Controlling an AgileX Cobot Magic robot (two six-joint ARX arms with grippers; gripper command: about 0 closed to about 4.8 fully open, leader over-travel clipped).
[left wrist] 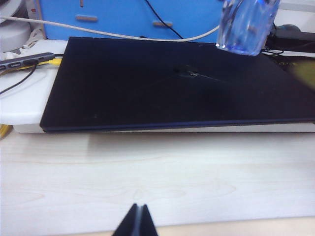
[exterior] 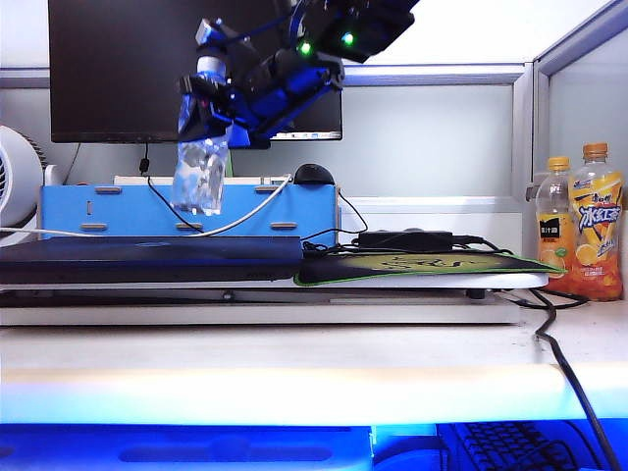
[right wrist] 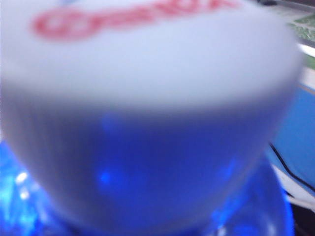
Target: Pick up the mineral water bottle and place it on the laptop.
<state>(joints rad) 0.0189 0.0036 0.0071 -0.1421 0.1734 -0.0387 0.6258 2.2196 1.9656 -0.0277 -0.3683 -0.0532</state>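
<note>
**Bottle in the air over the laptop**

Largest first: I see the black monitor (exterior: 177,69) filling the back from 10 to 12 o'clock in the exterior view. Below it the pale desk (exterior: 314,363) runs across the whole lower half. The laptop (exterior: 147,260) lies flat and closed at 9 o'clock, on a white riser; my left wrist view shows its dark lid (left wrist: 172,88) bare. Behind it stands a blue box (exterior: 186,211). At 3 o'clock the green-edged mat (exterior: 422,265) touches the laptop's right end and carries a black adapter (exterior: 404,238). Two orange bottles (exterior: 579,226) stand at the far right.

My right claw (exterior: 211,98) sits at 11 o'clock, clamped on the neck of the bottle (exterior: 201,172), which hangs upright above the laptop, clear of the lid. The right wrist view is filled by its blurred white cap (right wrist: 147,73).

My left claw (left wrist: 137,221) is low over the desk near the front edge, fingers together.
</note>
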